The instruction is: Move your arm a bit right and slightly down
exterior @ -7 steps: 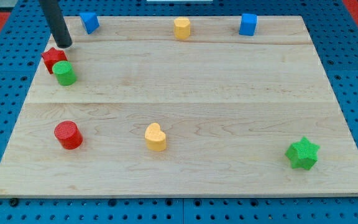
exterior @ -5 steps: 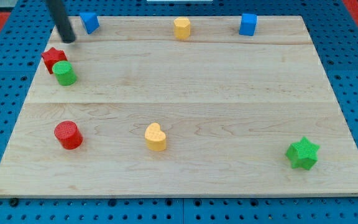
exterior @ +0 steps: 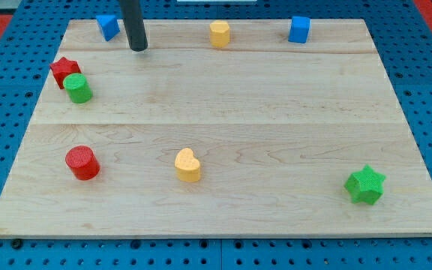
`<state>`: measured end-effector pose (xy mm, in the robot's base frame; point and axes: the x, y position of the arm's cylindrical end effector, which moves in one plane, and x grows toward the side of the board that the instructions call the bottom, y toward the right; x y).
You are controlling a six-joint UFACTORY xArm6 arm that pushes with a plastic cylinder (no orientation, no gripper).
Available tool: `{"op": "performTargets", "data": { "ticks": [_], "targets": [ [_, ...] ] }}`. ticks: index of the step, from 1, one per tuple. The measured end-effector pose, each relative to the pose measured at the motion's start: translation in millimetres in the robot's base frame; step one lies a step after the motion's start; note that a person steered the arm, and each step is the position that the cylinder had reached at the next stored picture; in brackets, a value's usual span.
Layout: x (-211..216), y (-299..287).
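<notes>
My tip rests on the wooden board near the view's top left. It is just right of and below a blue block, and well left of a yellow block. A red star block and a green cylinder block touch each other at the left edge, down and left of the tip. The tip touches no block.
A second blue block sits at the top right. A red cylinder block and a yellow heart block sit lower left and lower centre. A green star block is at the lower right. Blue pegboard surrounds the board.
My tip has moved right, from just above the red star to past the blue block at the top left. No block has moved.
</notes>
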<state>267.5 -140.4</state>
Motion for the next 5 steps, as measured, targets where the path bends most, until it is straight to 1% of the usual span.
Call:
{"op": "performTargets", "data": {
  "ticks": [1, 5],
  "targets": [
    [10, 9],
    [124, 21]
  ]
}}
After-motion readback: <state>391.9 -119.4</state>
